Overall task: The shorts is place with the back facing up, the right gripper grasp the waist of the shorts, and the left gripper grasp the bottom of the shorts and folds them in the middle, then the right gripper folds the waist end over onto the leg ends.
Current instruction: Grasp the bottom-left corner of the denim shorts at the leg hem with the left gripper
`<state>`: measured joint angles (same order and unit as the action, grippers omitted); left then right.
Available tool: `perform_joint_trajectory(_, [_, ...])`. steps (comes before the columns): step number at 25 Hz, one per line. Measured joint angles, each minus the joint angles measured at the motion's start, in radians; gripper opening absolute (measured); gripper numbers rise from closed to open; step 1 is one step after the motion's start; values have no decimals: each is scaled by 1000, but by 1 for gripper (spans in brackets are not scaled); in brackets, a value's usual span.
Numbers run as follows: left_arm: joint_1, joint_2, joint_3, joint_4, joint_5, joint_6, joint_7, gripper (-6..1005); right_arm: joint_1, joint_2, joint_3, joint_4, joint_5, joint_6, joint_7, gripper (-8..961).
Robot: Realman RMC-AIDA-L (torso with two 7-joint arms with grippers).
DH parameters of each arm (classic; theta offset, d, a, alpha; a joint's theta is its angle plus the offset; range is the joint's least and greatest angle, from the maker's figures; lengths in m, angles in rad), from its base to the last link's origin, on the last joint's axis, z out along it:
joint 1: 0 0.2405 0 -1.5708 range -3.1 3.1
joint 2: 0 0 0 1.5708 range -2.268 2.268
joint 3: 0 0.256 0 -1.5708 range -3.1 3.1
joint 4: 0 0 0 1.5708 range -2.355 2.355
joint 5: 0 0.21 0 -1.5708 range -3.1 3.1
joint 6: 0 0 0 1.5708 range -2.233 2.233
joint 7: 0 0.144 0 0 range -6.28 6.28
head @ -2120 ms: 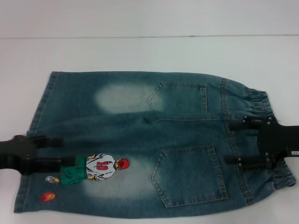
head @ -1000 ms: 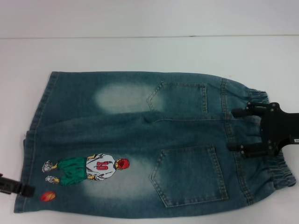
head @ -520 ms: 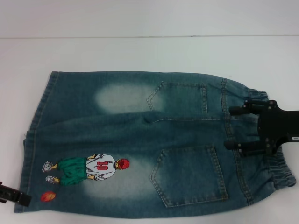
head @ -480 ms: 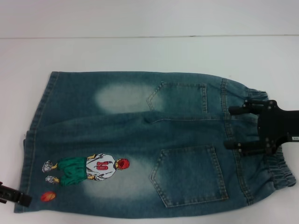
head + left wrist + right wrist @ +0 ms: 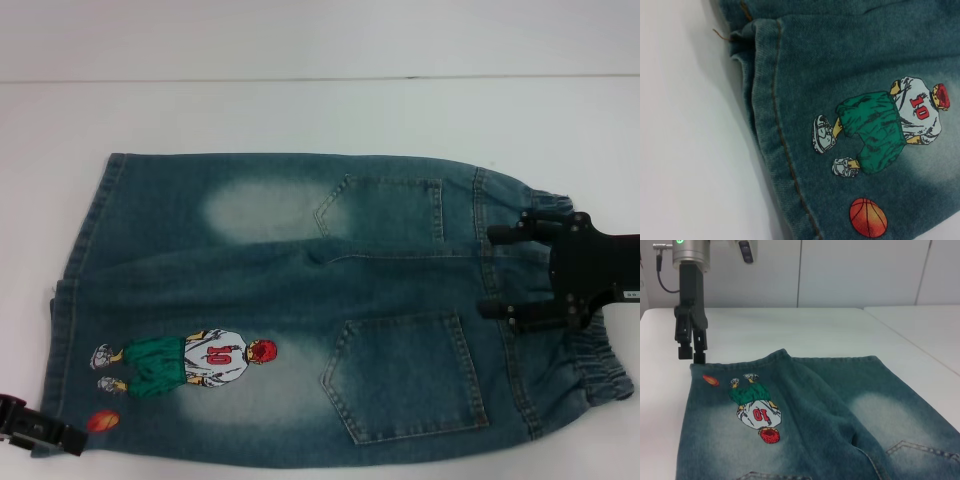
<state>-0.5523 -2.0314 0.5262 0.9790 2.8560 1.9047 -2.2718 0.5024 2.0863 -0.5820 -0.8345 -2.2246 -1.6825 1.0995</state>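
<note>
While blue faded denim shorts (image 5: 300,300) lie flat, soft but thick: grip ruffled waistband (image 5: 590,360) and stitched hem (image 5: 775,125). Right claw (image 5: 515,272) spread apart; left claw (image 5: 692,352) nearly together, empty.

You cannot see the waistband under the right gripper (image 5: 497,272); its fingers (image 5: 515,234) cover that stretch of the shorts (image 5: 300,290). The arm behind it runs off the frame edge. The left gripper (image 5: 72,443) is mostly cut off, so its fingertip spacing is unreadable. The left wrist camera shows none of its own fingers.
</note>
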Motion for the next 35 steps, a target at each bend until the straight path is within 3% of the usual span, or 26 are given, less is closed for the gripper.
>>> perform_joint_trajectory(13, [3,-9,49,42,0,-30,-47,794,4,0,-2,0,0,-2,-10,899])
perform_joint_trajectory(35, [2,-14,78,2,0,-42,-55,771,4,0,-2,1,0,-2,-10,899])
